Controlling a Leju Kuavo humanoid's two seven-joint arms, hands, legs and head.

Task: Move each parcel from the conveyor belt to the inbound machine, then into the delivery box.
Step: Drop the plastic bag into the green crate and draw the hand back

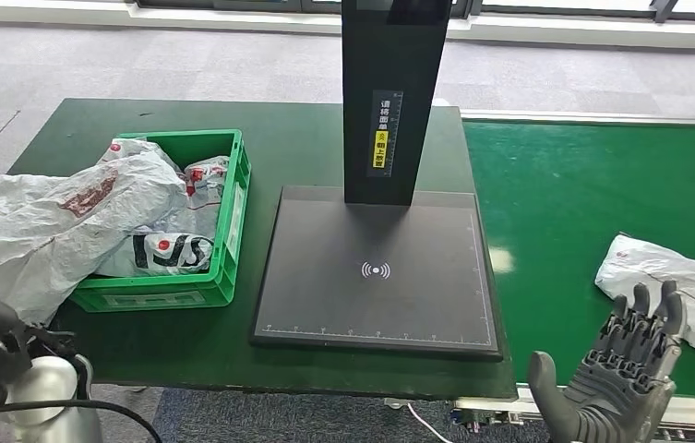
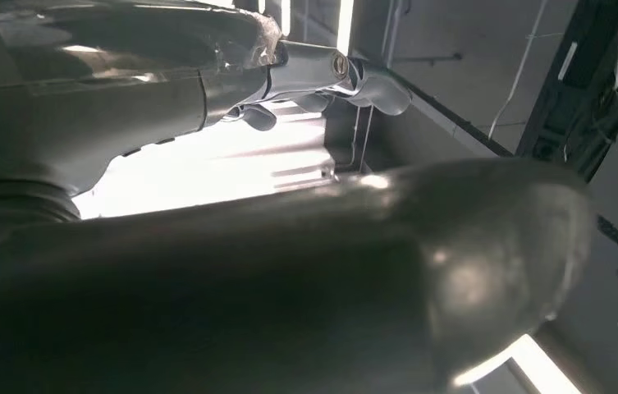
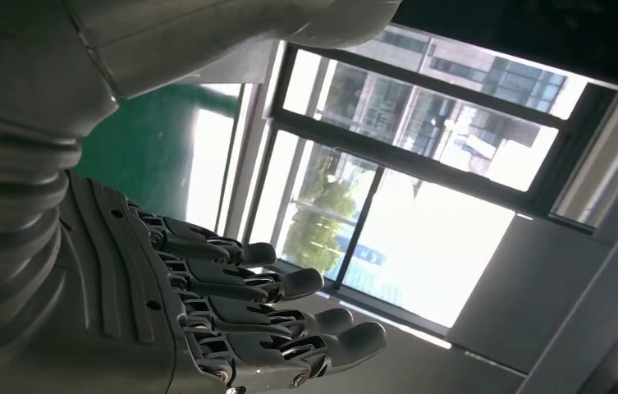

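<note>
Beside the crinkled white plastic parcel point(image 1: 671, 291) on the green conveyor belt point(image 1: 593, 203), right hand point(image 1: 625, 369) hovers, fingers spread, empty, pointing upward; left hand's state unclear.

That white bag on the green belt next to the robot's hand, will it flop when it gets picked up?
Probably yes. The white plastic parcel looks crinkled and lies nearly flat on the conveyor belt, so it is likely soft, floppy and fairly light. Its glossy film may be slippery for the open right hand.
</note>
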